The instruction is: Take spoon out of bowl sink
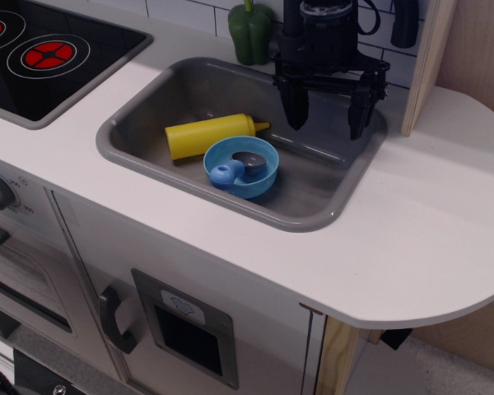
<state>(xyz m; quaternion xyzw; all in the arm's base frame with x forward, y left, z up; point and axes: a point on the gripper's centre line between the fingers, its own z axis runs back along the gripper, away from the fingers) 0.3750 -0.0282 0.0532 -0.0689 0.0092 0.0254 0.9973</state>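
Nearest, at frame centre, the light-blue bowl (242, 167) sits in the grey sink (313, 216), holding the spoon (235, 168) with its blue handle over the bowl's left rim. Just behind lies a yellow bottle (209, 135). Farther, upper right, the gripper (328, 115) hangs with fingers spread, holding nothing.

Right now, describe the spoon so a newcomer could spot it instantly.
Find the grey sink set in the white countertop. Inside it, next to the yellow squeeze bottle, sits a light-blue bowl. The spoon lies in that bowl: dark metallic cup, stubby blue handle over the bowl's rim.
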